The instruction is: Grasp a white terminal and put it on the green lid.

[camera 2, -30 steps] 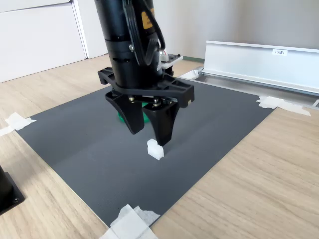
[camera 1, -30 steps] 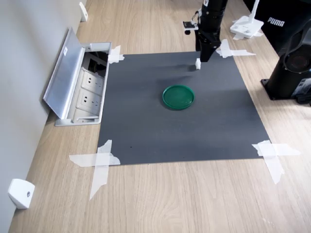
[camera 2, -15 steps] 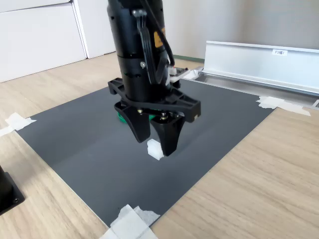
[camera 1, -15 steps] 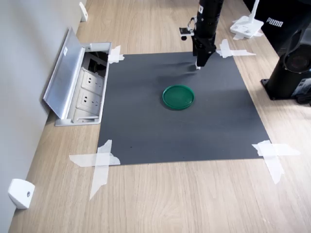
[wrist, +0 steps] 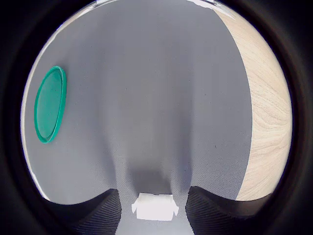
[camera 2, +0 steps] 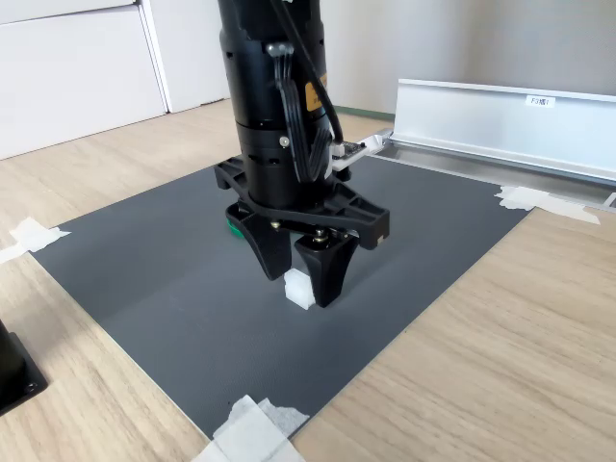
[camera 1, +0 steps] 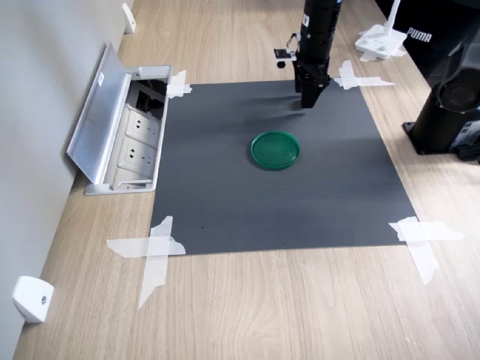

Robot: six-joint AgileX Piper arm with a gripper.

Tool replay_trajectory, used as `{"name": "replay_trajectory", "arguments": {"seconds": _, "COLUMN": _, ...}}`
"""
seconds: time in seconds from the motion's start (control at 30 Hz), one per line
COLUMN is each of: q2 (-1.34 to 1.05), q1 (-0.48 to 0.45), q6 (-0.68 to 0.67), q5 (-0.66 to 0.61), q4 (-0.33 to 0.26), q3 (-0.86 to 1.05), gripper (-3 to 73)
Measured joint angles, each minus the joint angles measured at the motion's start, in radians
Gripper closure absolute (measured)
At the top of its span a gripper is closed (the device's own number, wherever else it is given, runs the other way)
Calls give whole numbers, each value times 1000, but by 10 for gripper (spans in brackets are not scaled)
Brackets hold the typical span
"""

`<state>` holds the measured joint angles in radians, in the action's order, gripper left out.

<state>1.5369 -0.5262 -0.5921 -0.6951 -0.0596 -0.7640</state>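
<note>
The fingers (camera 2: pixel 272 252) of the gripper (camera 2: pixel 300 284) stand open on the dark mat (camera 2: pixel 173 260), one on each side of the white terminal (camera 2: pixel 299 289), not gripping it. In the first exterior view the green lid (camera 1: pixel 275 149) lies flat on the mat, near the gripper (camera 1: pixel 308 101) but apart.

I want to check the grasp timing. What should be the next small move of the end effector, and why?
Probably close now. The end effector is low on the black mat, its fingers on either side of the white terminal, and the wrist view shows gaps on both sides. The green lid is empty.
</note>
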Motion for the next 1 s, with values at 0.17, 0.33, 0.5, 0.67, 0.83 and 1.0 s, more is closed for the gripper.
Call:
{"name": "replay_trajectory", "arguments": {"seconds": 0.17, "q2": 0, "q1": 0, "q6": -2, "q5": 0, "q4": -2, "q3": 0, "gripper": 126}}
{"name": "replay_trajectory", "arguments": {"seconds": 0.33, "q2": 0, "q1": 0, "q6": -2, "q5": 0, "q4": -2, "q3": 0, "gripper": 142}}
{"name": "replay_trajectory", "arguments": {"seconds": 0.5, "q2": 22, "q1": 0, "q6": -2, "q5": 1, "q4": -3, "q3": 0, "gripper": 243}}
{"name": "replay_trajectory", "arguments": {"seconds": 0.67, "q2": 29, "q1": 0, "q6": -2, "q5": 1, "q4": -4, "q3": 0, "gripper": 380}}
{"name": "replay_trajectory", "arguments": {"seconds": 0.83, "q2": 28, "q1": 0, "q6": -11, "q5": -21, "q4": -4, "q3": -10, "gripper": 379}}
{"name": "replay_trajectory", "arguments": {"seconds": 1.0, "q2": -21, "q1": 0, "q6": -19, "q5": -85, "q4": -11, "q3": -67, "gripper": 379}}
